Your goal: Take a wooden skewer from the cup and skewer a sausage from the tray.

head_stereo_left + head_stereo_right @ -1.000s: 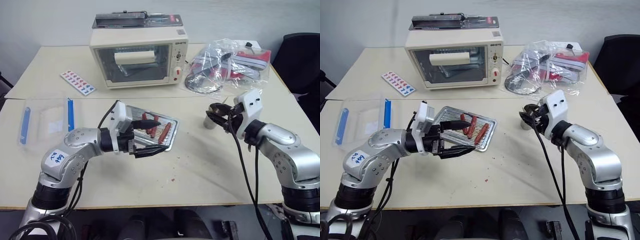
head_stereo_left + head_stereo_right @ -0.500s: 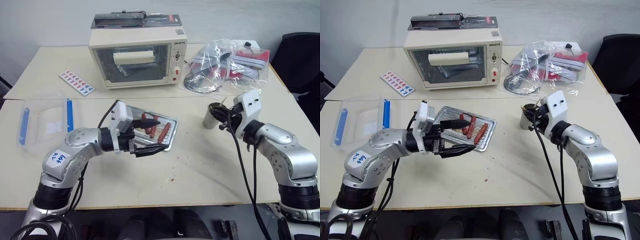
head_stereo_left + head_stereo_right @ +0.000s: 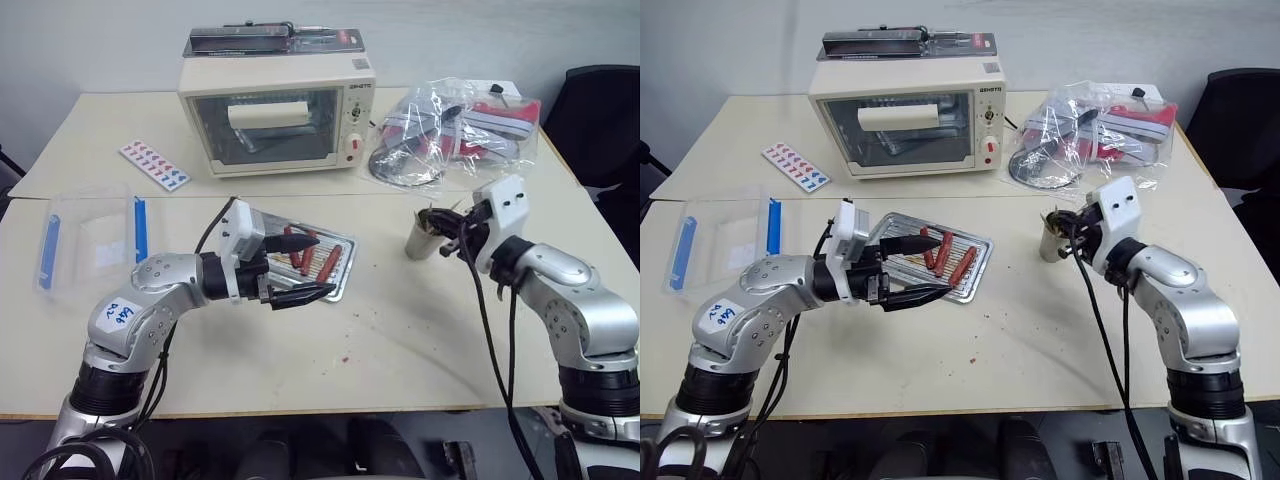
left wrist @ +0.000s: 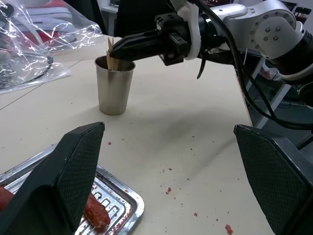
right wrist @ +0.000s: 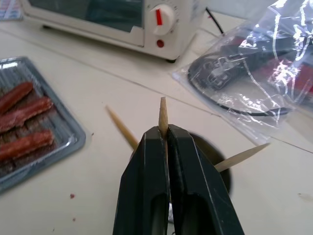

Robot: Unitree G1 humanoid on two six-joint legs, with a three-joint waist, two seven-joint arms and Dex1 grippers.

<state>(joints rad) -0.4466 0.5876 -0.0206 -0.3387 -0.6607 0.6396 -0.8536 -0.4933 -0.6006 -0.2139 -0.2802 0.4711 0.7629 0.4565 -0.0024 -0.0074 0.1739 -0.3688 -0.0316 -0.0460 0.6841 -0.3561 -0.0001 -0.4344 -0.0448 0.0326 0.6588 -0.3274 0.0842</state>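
Note:
The small tan cup (image 3: 419, 238) stands on the table right of the tray, with pale wooden skewers sticking out of it. My right gripper (image 5: 164, 134) hovers level just over its rim, shut on one wooden skewer (image 5: 163, 113) whose pointed tip pokes out past the fingertips. Two other skewers (image 5: 239, 157) lean out of the cup below. The silver ribbed tray (image 3: 343, 279) holds three reddish-brown sausages (image 3: 328, 262). My left gripper (image 3: 321, 267) is open wide, level over the tray's near edge, holding nothing.
A cream toaster oven (image 3: 275, 110) stands at the back, a clear plastic bag (image 3: 455, 135) of items to its right. A clear plastic box with blue clips (image 3: 90, 240) lies at the left, a card with coloured shapes (image 3: 155, 163) behind it. A black chair (image 3: 600, 120) stands far right.
My right gripper has closed on a skewer at the cup's mouth. The left arm has stayed in place, open.

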